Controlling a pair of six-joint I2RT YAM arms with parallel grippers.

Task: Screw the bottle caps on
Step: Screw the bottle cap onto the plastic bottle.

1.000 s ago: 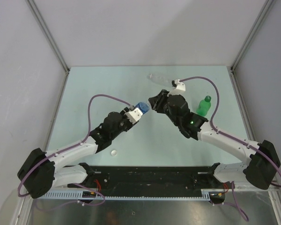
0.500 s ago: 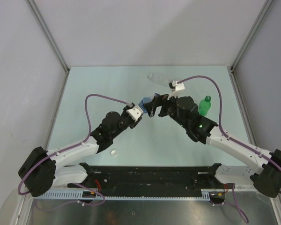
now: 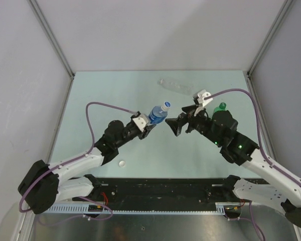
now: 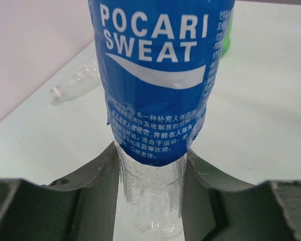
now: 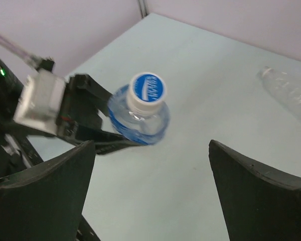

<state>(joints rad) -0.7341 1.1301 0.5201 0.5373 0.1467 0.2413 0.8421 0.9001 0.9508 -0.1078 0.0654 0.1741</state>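
Near the middle of the bench (image 3: pixel 115 90), the left fingers (image 3: pixel 148 126) were clamped on the blue-labelled bottle (image 3: pixel 159 113), one on each side of its clear lower part just below the label; the left wrist view showed the label's white lettering filling the frame above that grip. Held so, the bottle leaned, its top angled away from the left arm and toward the right one; whether its base touched the bench could not be told. On its neck sat a white cap (image 5: pixel 147 88) with blue print on top, seated squarely as far as the right wrist view showed; how tightly it was turned could not be judged. Facing it, the right fingers (image 3: pixel 174 125) stood spread wide and held nothing; they were just beside the capped end but apart from it, with bare bench between them in their own camera. Behind the right arm stood the green bottle (image 3: pixel 219 109), upright and partly hidden by the wrist; at the far side of the bench the clear unlabelled bottle (image 3: pixel 174 84) lay on its side, well apart from both arms. A loose white cap (image 3: pixel 122 163) lay alone on the bench beside the left forearm — toward the near edge, well apart from every bottle.
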